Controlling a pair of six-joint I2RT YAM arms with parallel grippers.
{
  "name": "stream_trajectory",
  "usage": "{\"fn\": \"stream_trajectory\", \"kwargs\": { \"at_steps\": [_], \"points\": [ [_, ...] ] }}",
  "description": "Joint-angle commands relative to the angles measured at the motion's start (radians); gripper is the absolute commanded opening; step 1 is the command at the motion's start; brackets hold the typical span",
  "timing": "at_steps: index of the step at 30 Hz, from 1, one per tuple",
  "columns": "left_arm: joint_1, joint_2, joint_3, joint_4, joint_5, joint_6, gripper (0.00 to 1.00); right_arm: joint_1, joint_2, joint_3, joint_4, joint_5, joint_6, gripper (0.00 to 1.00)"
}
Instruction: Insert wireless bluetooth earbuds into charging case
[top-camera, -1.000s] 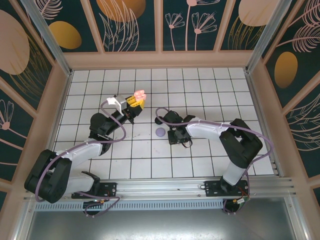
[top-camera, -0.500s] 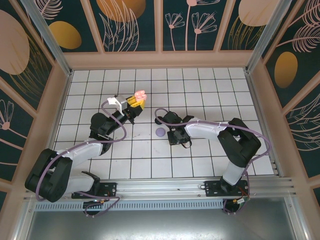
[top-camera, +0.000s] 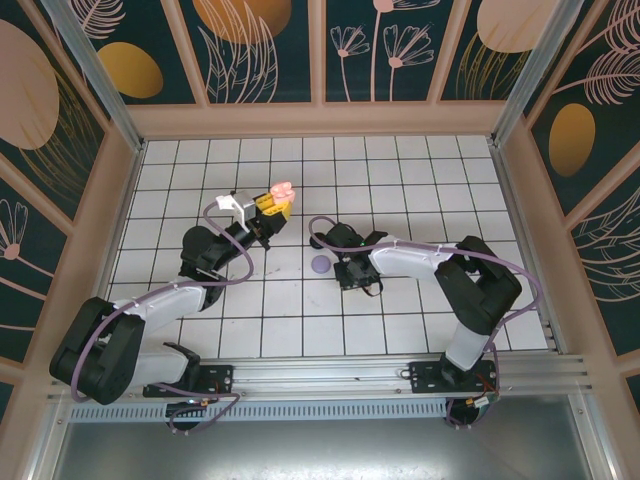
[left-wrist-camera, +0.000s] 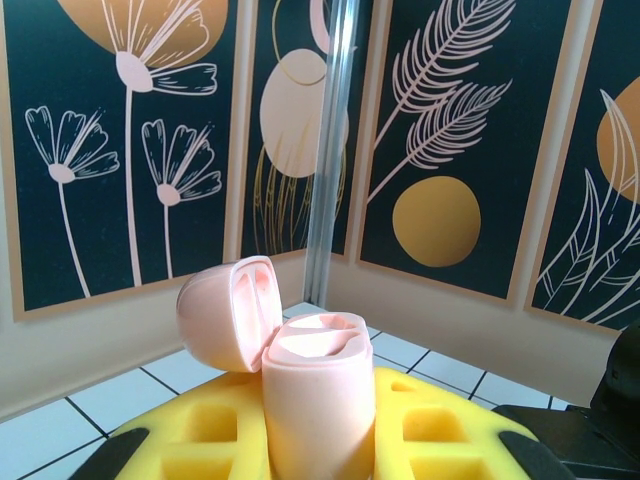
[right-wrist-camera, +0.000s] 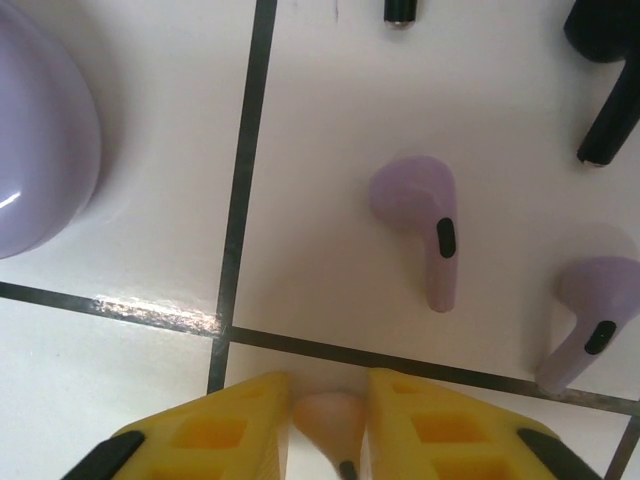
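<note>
Two arms share this job, and the lilac case on the white table is a good thing to find places from. Closest to the arm bases, just beside the lilac case, the right gripper is down low at the table. Its yellow fingers are closing on a pink earbud from both sides, and I think it closes on it this way so it can lift the tiny bud without dropping it. A little farther out from the lilac case lie two lilac earbuds on their sides, near each other but not touching. Past them, farther again from the lilac case, are the black earbuds, and I cannot see all of them. Well apart from the lilac case, on its far left side, the left gripper is pressed tight around the pink case and holds it up off the table. The case stands upright with its lid flipped open, and its two little hollows face up. I think it is held like that so the pink bud can go straight down into a hollow. None of the buds I can see is in a case yet.
</note>
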Motion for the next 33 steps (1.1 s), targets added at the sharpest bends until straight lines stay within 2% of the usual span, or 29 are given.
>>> {"fn": "stream_trajectory", "kwargs": {
  "at_steps": [1,5,16,23,33],
  "points": [
    [-0.007,-0.002,0.021,0.038,0.022,-0.013,0.0,0.007,0.018,0.001,-0.008,0.022,-0.004,0.22],
    [-0.01,-0.001,0.024,0.037,0.023,-0.015,0.0,0.007,-0.003,-0.005,-0.011,0.021,-0.001,0.17],
    [-0.017,-0.009,0.03,0.022,0.038,0.01,0.0,0.013,-0.147,0.062,-0.054,0.033,0.007,0.17],
    [-0.031,-0.018,0.034,-0.009,0.066,0.066,0.0,0.012,-0.254,0.221,-0.081,0.052,-0.028,0.17],
    [-0.07,-0.02,0.019,0.0,0.073,0.106,0.0,0.012,-0.315,0.5,-0.071,0.077,-0.142,0.16]
  ]
}}
